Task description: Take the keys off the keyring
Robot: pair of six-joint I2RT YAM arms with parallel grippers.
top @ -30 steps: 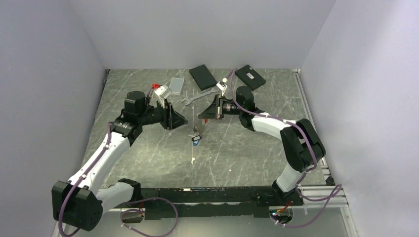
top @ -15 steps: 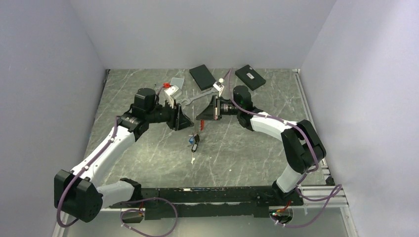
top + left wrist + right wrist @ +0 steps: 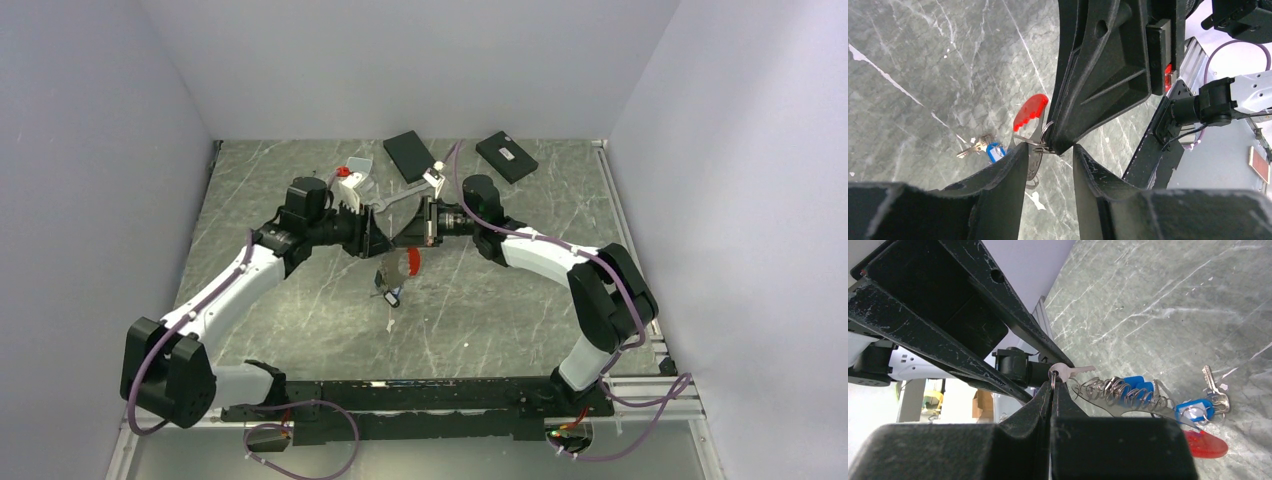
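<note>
Two arms engaged | right gripper (image 3: 1052,387) clenched on keyring (image 3: 1030,111) | left gripper (image 3: 1049,150) half-open, empty | advice: pinch one of the keys (image 3: 1133,384), slide off slowly.

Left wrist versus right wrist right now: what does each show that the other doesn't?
Both: the left tool is open, its fingers straddling the spot where the ring is pinched. Both: the right tool is shut on the keyring wire. Right wrist only: a silver key sticks out beside it, and stretched wire coils trail towards two blue keys. Both: the red tab, one blue key head and the marble table.
</note>
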